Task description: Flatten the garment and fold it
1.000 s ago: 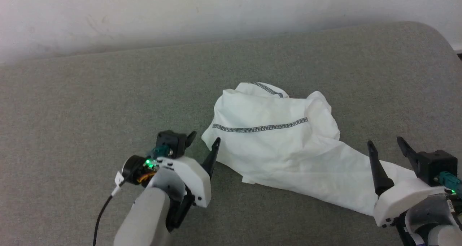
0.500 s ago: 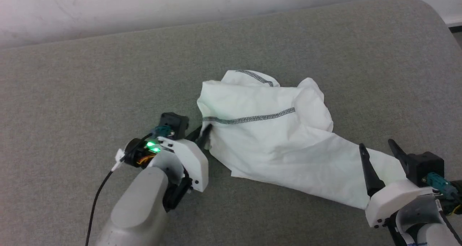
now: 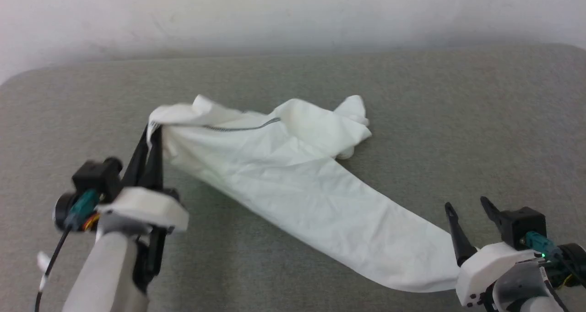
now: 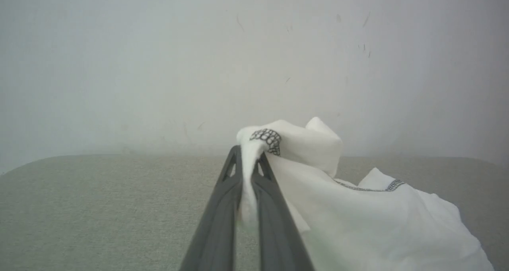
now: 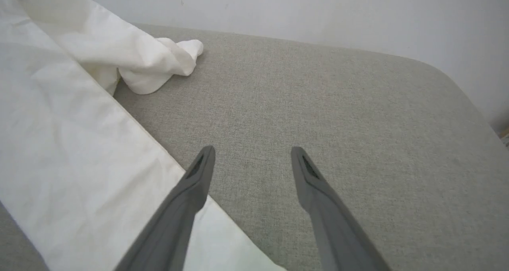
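The garment point(image 3: 293, 183), a white T-shirt with dark zigzag seams, stretches diagonally over the grey cushion from upper left to lower right. My left gripper point(image 3: 153, 128) is shut on its upper-left corner and holds that end lifted; in the left wrist view the cloth point(image 4: 302, 151) bunches out past the pinched fingertips point(image 4: 262, 165). My right gripper point(image 3: 467, 206) stands open at the lower right, beside the garment's low end, with nothing between its fingers. In the right wrist view the garment point(image 5: 71, 143) lies to the left under the left finger point(image 5: 199, 171).
A grey upholstered surface point(image 3: 458, 119) carries everything, with rounded corners at the far right and far left. A pale wall point(image 3: 293, 14) runs behind it. Bare cushion point(image 5: 318, 104) spreads to the right of the garment.
My left gripper shut on the garment's left corner, then pulled it up and to the left, stretching the cloth out. The head camera shifted. The right gripper stayed open.
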You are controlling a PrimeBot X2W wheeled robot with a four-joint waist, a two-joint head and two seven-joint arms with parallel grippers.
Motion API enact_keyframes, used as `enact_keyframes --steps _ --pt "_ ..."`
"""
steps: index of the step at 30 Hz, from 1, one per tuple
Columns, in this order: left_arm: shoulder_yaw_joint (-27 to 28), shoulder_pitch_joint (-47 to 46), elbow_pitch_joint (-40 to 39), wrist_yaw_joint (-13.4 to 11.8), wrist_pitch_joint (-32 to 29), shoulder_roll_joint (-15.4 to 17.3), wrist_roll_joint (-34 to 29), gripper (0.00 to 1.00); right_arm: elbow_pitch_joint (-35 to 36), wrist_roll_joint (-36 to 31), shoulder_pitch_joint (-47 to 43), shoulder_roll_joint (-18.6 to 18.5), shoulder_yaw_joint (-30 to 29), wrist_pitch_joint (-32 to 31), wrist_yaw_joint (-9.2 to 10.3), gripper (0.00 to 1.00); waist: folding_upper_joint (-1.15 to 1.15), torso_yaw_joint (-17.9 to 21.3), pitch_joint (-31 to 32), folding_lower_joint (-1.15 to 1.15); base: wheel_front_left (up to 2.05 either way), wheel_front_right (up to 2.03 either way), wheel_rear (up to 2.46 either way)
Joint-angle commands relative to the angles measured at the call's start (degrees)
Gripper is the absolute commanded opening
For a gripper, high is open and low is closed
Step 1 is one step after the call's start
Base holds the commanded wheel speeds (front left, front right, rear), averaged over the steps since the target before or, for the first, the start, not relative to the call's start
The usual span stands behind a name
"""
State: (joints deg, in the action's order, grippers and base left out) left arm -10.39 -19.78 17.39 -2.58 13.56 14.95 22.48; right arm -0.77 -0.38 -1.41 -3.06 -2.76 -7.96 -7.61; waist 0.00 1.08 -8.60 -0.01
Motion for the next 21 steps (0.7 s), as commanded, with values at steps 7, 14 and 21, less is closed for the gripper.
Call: enact_keyframes --steps 7,14,21 --pt "1.38 16.78 -8.07 -4.43 -3.72 1.36 1.63 0.00 -0.29 0.12 -1.75 0.17 0.77 -1.24 0.12 1.00 0.00 -7.65 3.92 0.01 0.00 0.00 0.00" --pt "-5.28 24.50 -1.94 -0.96 -15.37 -1.58 5.61 0.01 -2.79 0.79 -2.41 0.17 1.42 -3.26 0.12 1.00 0.00 -9.03 4.56 0.01 0.00 0.00 0.00" --pt "-3.54 20.70 -4.10 -0.52 -3.51 -1.41 3.28 1.00 -3.21 4.78 -4.98 -0.02 5.56 -9.44 0.12 1.00 0.00 -9.83 5.64 0.01 0.00 0.00 0.00"
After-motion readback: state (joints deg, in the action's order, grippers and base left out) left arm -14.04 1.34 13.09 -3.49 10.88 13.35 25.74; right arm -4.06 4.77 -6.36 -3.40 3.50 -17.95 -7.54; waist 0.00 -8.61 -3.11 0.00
